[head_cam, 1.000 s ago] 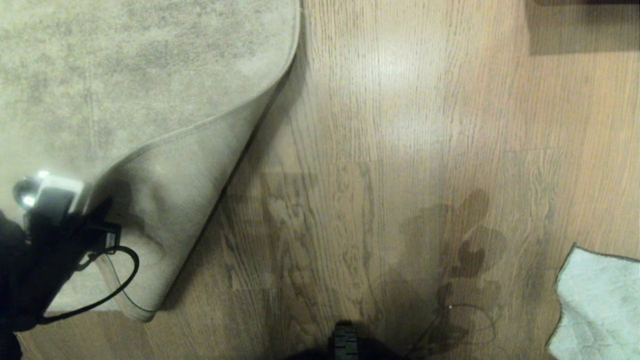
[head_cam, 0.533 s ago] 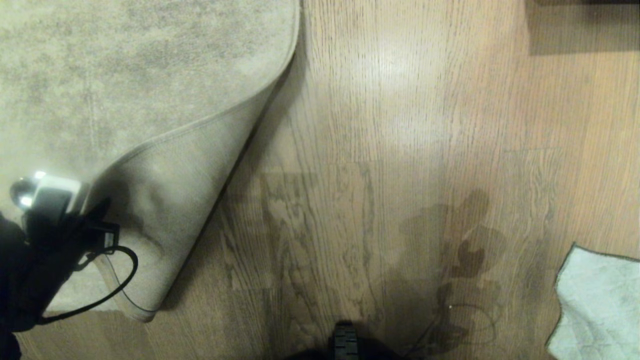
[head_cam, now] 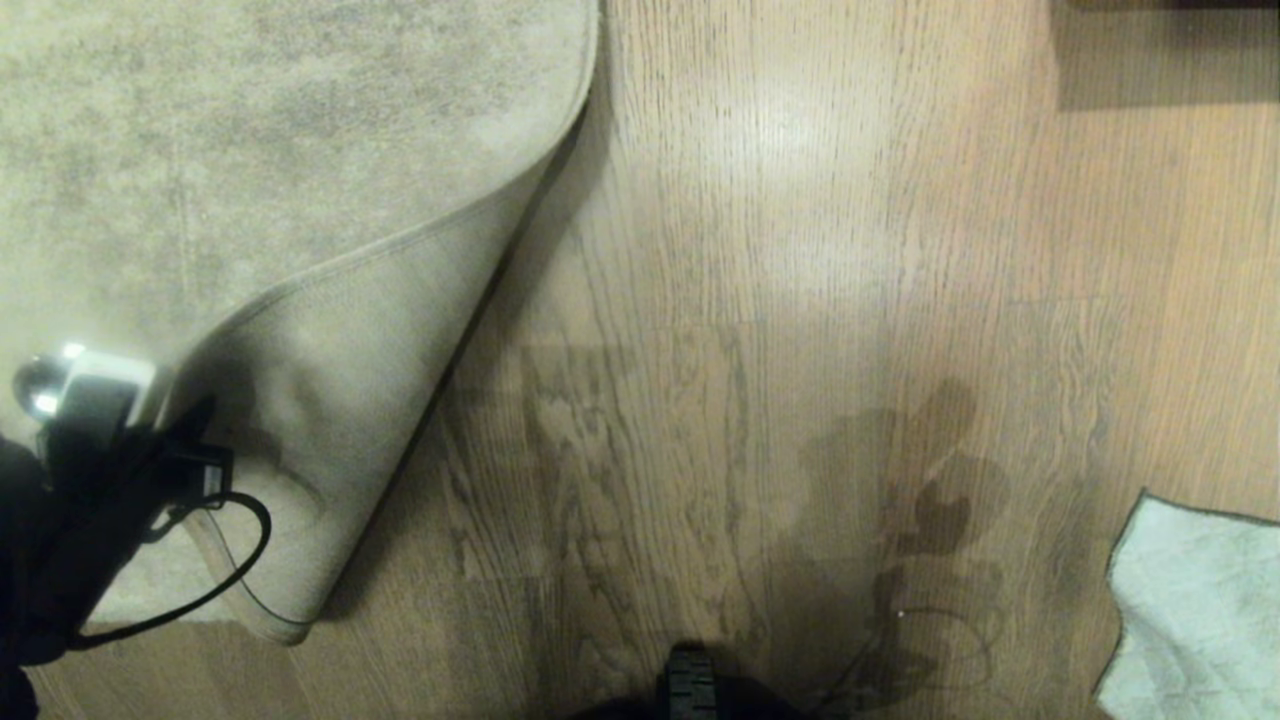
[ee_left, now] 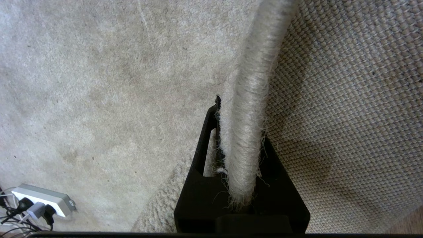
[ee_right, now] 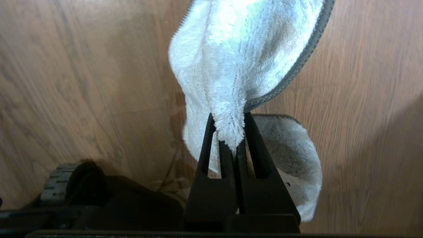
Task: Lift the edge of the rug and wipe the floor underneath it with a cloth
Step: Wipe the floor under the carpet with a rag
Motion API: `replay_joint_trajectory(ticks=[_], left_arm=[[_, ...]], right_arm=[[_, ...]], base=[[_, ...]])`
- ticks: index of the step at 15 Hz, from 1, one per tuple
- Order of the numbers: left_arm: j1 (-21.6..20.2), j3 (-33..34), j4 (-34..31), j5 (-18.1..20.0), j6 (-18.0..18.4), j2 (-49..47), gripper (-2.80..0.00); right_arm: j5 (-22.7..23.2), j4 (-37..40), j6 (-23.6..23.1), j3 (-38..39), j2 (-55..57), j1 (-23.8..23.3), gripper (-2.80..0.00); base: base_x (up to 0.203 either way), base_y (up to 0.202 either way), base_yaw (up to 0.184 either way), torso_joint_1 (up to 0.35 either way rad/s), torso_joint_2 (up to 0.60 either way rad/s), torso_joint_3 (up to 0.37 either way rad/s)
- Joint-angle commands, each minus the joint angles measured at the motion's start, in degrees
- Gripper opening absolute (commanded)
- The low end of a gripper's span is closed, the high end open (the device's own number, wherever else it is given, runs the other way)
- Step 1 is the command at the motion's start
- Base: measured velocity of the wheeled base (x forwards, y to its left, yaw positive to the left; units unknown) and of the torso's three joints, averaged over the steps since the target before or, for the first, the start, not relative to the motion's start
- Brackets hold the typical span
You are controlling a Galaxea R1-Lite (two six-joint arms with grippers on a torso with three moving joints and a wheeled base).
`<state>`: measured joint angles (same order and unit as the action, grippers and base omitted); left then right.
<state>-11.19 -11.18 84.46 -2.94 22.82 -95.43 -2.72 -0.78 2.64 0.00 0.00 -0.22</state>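
The mottled grey-beige rug fills the head view's upper left. Its near corner is folded back, so the paler underside faces up. The rug edge runs along that fold. My left gripper is shut on the rug edge, holding it off the pile, and the left arm shows at the lower left. My right gripper is shut on the pale blue-green cloth, which also shows at the lower right over the wood-plank floor.
A white power strip with plugs lies on the rug near the left arm. A cable loops from that arm over the folded corner. My base shows at the bottom middle. Dark furniture stands at the far right.
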Motion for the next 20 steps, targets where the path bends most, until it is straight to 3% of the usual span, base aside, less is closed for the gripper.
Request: replay_joint_trajectory(ticks=[1,7,14,20], left_arm=[[0.0,0.0,0.4,0.0,0.2,0.0,-2.80],[-0.1,0.1,0.5,-0.1,0.2,0.3,-2.80],[-0.1,0.2,0.5,-0.2,0.1,0.3,-2.80],[0.0,0.3,0.4,-0.1,0.2,0.0,-2.80]], right_arm=[[1.3,-0.6,-1.2,0.0,0.0,0.0,-2.80],[5.4,1.9,-0.6,-8.9,2.4,0.2,-2.80],[24.2,2.5,-2.0,-19.3,18.4,0.4,-2.80],[27.1,2.4,-6.7,-26.5,33.0,0.8,-2.80]], base=[[0.000,0.000,0.000,0.000,0.00,0.000],[0.000,0.000,0.000,0.000,0.00,0.000],[0.000,0.000,0.000,0.000,0.00,0.000],[0.000,0.000,0.000,0.000,0.00,0.000]])
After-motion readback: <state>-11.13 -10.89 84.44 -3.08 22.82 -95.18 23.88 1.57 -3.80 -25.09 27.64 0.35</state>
